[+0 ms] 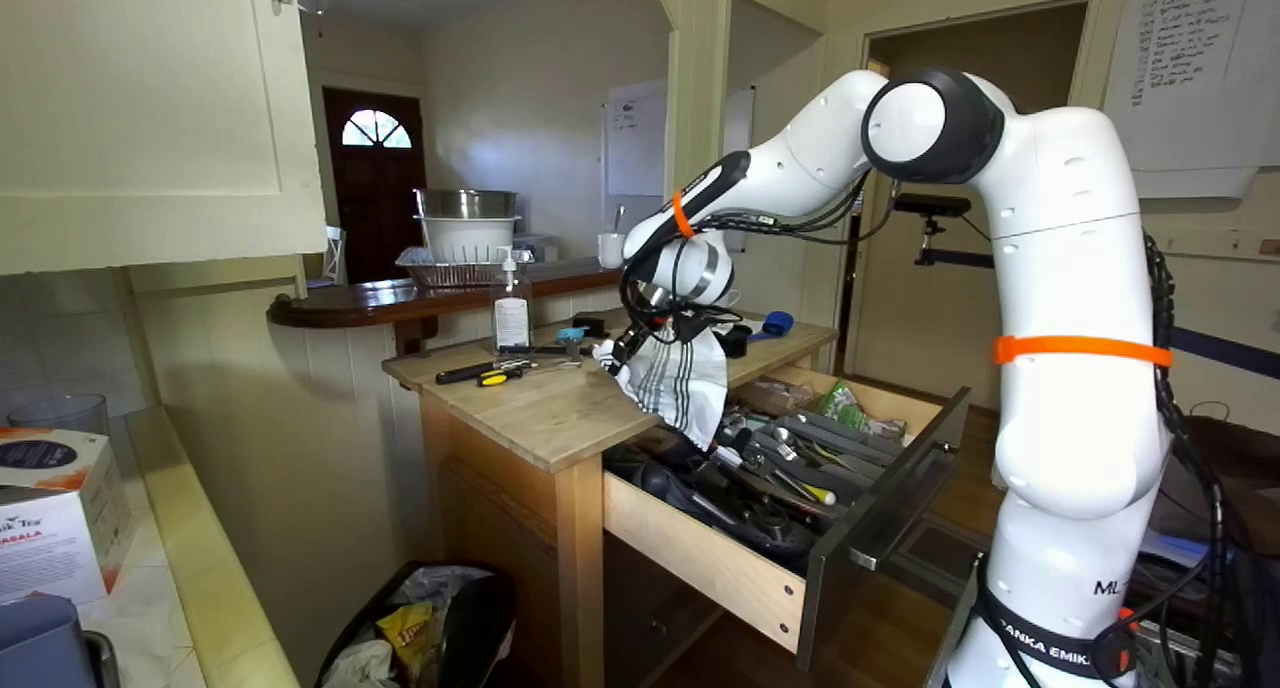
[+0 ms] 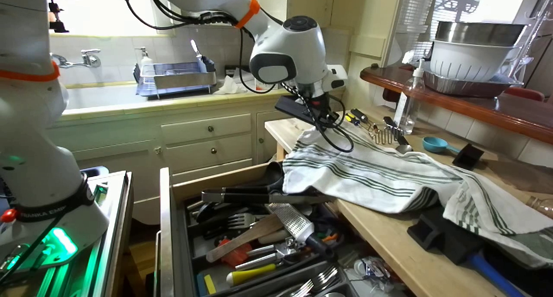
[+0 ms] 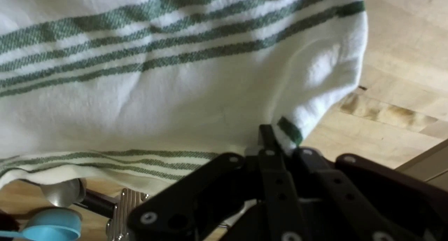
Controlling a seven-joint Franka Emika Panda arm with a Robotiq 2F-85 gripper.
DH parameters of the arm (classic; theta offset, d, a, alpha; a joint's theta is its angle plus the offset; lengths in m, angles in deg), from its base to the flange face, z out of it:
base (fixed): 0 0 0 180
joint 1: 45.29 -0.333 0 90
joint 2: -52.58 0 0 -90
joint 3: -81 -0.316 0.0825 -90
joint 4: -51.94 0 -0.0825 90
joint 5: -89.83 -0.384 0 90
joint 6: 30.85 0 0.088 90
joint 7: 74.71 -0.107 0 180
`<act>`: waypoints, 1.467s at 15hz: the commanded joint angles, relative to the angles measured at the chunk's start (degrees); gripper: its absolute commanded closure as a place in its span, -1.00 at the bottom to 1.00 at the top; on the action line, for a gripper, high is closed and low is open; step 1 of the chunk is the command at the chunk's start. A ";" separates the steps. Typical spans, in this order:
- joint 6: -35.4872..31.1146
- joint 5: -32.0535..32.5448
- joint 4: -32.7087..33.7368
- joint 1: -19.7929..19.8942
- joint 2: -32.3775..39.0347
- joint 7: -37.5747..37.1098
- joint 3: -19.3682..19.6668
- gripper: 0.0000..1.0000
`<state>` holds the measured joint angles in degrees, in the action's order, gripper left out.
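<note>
A white dish towel (image 2: 367,176) with green stripes lies along the desk (image 1: 540,418), part of it draping over the edge above the open drawer (image 1: 700,558). The gripper (image 3: 288,144) pinches one corner; from there the towel's long axis runs along the desk towards a blue-handled tool (image 2: 497,275), which it partly covers. In both exterior views the pinch is hard to make out, and the wrist view crops the towel's far end.
</note>
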<state>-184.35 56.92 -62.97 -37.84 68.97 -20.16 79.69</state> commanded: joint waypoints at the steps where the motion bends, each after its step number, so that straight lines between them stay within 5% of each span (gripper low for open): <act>1: -3.25 5.66 2.88 0.86 3.14 3.60 -2.59 0.97; 14: -10.99 21.73 13.02 -0.05 12.91 0.71 -7.45 0.97; 15: -11.34 22.05 13.79 -0.03 13.55 -0.60 -7.71 0.39; 16: -11.93 22.10 14.27 0.32 13.93 -1.31 -8.30 0.37; 22: -8.25 14.15 11.84 3.39 8.99 -11.79 -10.80 -0.51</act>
<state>-194.85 76.23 -49.83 -36.78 80.84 -29.44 70.99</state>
